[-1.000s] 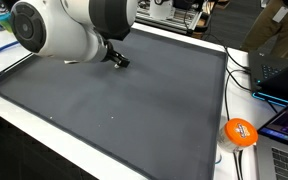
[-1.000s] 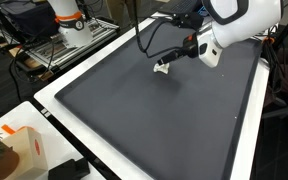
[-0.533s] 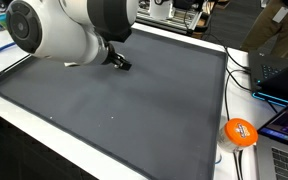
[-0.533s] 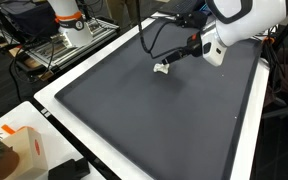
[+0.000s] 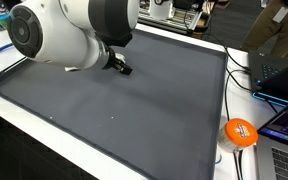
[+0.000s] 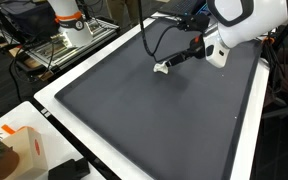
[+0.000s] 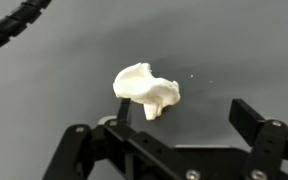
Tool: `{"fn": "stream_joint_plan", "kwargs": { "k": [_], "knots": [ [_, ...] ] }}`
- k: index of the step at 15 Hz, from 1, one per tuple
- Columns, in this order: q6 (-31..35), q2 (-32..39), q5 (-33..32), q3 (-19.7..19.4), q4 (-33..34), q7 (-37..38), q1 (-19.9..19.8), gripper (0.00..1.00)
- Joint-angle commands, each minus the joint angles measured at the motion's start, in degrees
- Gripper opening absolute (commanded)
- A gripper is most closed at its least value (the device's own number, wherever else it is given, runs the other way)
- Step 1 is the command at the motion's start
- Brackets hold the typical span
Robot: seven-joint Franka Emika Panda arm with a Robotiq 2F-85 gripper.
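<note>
dark grey mat (image 6: 154, 115) on white table (image 6: 46, 99)

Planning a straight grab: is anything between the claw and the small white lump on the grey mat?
Nothing visible does. In the wrist view the small white lumpy object lies alone on the dark grey mat, the left fingertip of the open claw right at its edge.

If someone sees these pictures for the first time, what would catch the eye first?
First, the small white lumpy object, alone on the wide dark grey mat; in the wrist view it lies just ahead of the open jaws, apparently untouched. Next, the big white robot arm leaning over the mat, and the round orange object on the white table beside the mat.
</note>
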Motion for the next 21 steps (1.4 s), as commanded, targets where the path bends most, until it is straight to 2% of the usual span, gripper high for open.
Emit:
{"fn": "stream_joint_plan", "kwargs": {
  "k": [1,6,9,12,15,21],
  "knots": [
    [0.04,1.80,1.12,0.38,2.83,1.02,-0.33,1.00],
    [3.38,-2.07,1.11,0.24,-0.58,0.92,-0.62,1.00],
    [8.94,-6.19,1.02,-0.07,-5.41,1.46,-0.64,1.00],
    [12.58,-12.26,0.61,-0.52,-13.54,1.76,-0.67,1.00],
    [11.62,-18.13,0.67,-1.16,-20.85,1.97,-0.88,1.00],
    [14.69,-28.97,1.83,-0.92,-35.76,2.91,-1.40,1.00]
  ]
}}
